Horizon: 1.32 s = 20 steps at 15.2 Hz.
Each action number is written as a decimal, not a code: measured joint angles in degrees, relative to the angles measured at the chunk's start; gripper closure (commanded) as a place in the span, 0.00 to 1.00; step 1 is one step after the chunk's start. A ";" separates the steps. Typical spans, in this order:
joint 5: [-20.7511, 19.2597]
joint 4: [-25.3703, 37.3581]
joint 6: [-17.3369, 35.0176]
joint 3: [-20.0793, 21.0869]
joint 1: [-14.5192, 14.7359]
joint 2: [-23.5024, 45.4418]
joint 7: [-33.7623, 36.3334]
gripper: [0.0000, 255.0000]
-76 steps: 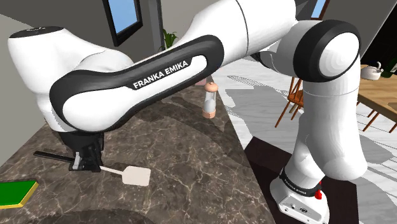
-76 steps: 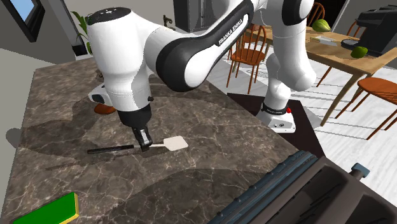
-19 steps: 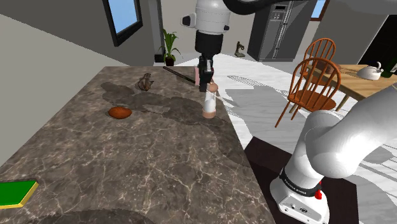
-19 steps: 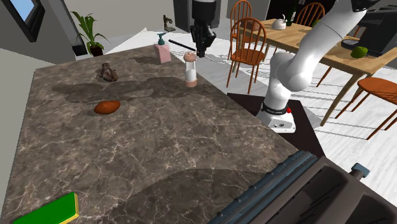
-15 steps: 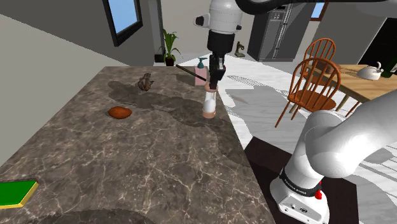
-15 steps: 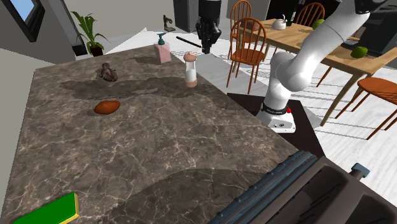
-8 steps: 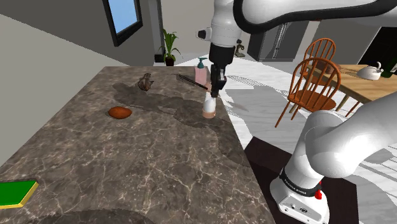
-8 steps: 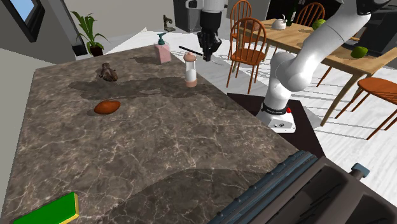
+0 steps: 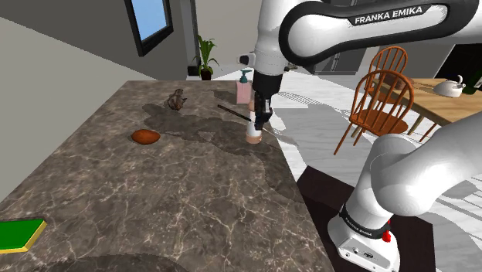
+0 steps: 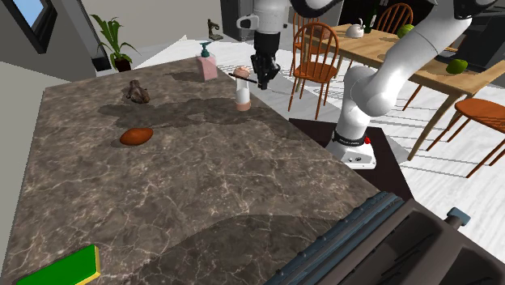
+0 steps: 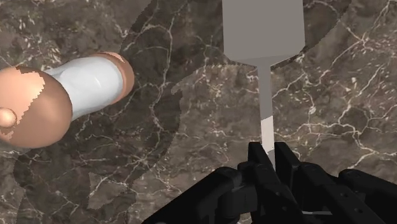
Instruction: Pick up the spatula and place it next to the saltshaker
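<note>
A: Where is the spatula [image 11: 263, 32] at this moment?

B: It is in the gripper [image 11: 270, 159]. The two black fingers [image 11: 256, 164] stand narrow and clasp the thin pale neck of the spatula between them, not far from the grey blade. The dark handle sticks out on the other side, toward the shoulder view's left.

A: Does it lie on the countertop [image 9: 193, 201]?

B: It is over the dark marble countertop, near the far edge. Whether the blade touches the stone, I cannot tell.

A: How does it stand to the saltshaker [image 11: 86, 79]?

B: Just beside it. In the wrist view the blade and the shaker are apart, with bare marble between them. The saltshaker is upright, with a pale body and a peach-brown cap and base. In the shoulder view the gripper covers only the top of it.

A: What else is on the counter?

B: A pink soap bottle [image 10: 208, 65] stands behind the saltshaker. A brown oval thing [image 9: 145, 137] lies more toward the middle, and a flat green thing [image 9: 19, 234] at the near corner.
</note>
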 measured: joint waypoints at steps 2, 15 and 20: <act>0.06 -1.31 1.51 0.07 0.03 0.20 -0.02 1.00; 0.44 -10.27 12.38 0.31 0.13 2.12 -0.53 1.00; 0.63 -12.91 16.82 0.44 0.19 3.93 -0.69 1.00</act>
